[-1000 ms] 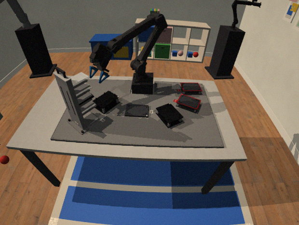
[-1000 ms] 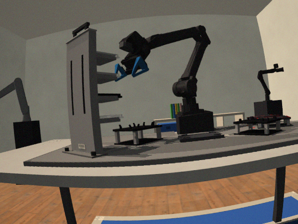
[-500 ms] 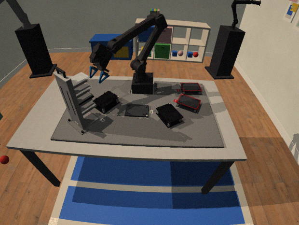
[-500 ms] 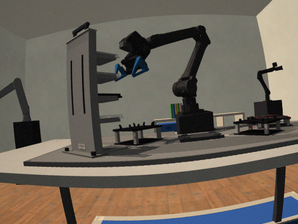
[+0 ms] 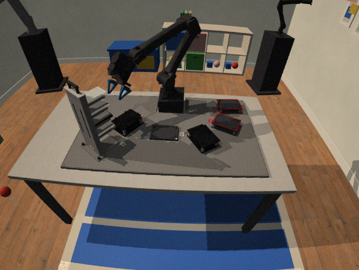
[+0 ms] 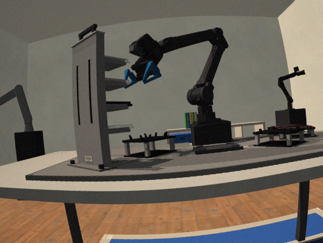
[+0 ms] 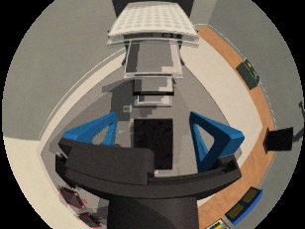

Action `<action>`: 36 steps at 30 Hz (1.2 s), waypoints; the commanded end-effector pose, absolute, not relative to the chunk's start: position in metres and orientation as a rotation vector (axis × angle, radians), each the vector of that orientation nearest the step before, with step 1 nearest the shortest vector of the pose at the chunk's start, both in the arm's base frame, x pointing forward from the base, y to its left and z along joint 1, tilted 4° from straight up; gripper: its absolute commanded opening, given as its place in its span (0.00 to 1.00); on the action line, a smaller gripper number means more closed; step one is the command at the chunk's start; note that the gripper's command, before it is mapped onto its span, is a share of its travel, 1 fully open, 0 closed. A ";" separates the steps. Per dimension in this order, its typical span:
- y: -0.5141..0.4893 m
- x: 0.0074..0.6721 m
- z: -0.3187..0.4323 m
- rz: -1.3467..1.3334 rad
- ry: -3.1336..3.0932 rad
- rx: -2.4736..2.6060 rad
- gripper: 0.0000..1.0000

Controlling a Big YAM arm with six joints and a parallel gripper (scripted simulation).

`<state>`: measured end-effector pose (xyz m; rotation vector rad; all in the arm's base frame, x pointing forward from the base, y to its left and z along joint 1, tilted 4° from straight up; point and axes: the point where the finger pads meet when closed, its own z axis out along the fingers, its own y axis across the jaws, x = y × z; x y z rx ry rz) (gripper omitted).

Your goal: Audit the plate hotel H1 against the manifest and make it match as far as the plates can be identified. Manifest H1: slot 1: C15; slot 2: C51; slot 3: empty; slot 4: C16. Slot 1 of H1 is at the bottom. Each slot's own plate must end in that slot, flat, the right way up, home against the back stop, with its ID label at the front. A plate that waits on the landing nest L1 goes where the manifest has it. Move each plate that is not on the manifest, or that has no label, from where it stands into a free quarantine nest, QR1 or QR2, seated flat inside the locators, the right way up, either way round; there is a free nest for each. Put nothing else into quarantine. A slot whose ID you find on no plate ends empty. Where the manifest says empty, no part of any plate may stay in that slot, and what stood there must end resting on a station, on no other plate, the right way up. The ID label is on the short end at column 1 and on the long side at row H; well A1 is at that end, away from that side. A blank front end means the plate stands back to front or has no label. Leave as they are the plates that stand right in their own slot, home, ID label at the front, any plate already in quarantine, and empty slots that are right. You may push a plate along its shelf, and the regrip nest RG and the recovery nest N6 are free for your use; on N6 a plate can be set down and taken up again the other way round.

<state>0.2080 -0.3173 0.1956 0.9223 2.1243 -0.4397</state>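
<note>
The plate hotel H1 stands at the table's left, its four shelves facing the arm; it also shows in the exterior view. In the wrist view a pale plate with a grid of wells lies on the top shelf, with greyer shelves stepped below it. From the side, the third level looks pale and thick, and the second level looks dark. No label is readable but C16, on the front of the top plate. My gripper is open and empty, just in front of the third level, its fingers tilted down; it also shows in the top view and the wrist view.
A black raised nest stands just in front of the hotel. A flat dark pad and another black nest lie mid-table. Two red-rimmed quarantine nests stand at the right. The arm's base is at the back.
</note>
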 end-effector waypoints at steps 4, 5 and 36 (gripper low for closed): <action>-0.329 0.215 0.221 -0.472 2.083 0.898 1.00; -0.329 0.215 0.221 -0.472 2.083 0.898 1.00; -0.307 0.193 0.204 -0.459 2.111 0.913 1.00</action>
